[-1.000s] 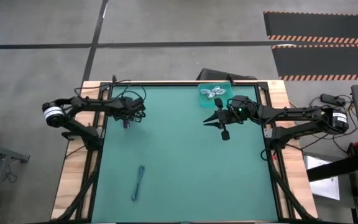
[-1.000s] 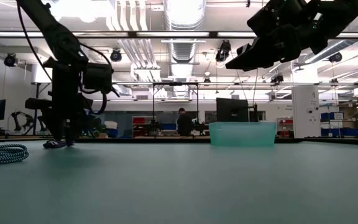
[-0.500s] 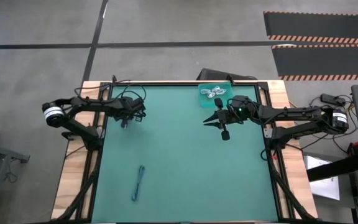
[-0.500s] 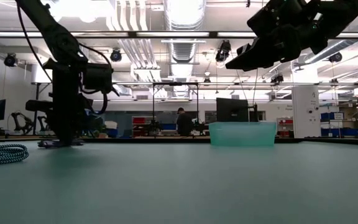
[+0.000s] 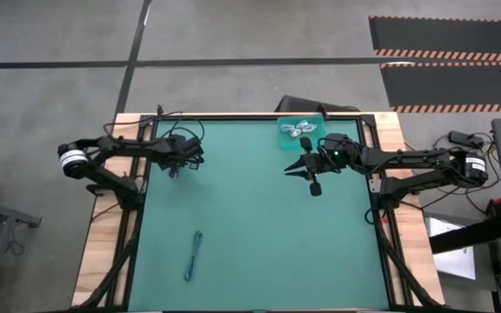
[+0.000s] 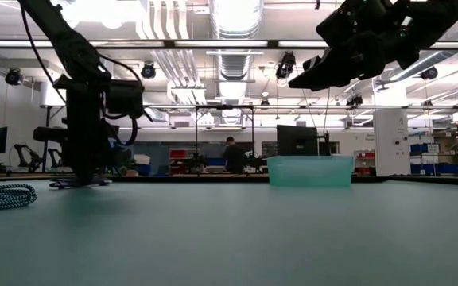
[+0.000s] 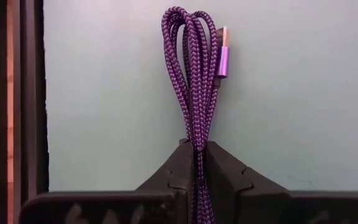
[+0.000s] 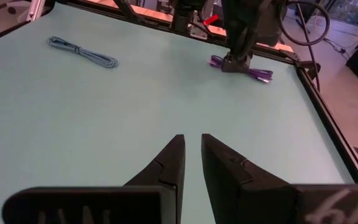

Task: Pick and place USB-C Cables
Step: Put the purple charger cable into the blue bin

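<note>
The purple cable point(image 7: 194, 74) lies on the green table point(image 5: 259, 217) near its left edge toward the far corner, with the left gripper point(image 7: 195, 163) clamped on the bundle around its middle. To lift well, it should rise straight so the loops hang free. The blue-grey cable point(image 5: 194, 255) lies near the front edge. The right gripper point(image 8: 191, 163) hangs above the table by the tray point(image 5: 285, 139), fingers narrowly parted, holding nothing. Only the high view shows what look like white coils point(image 5: 299, 131) in the tray; the low view shows only its wall.
</note>
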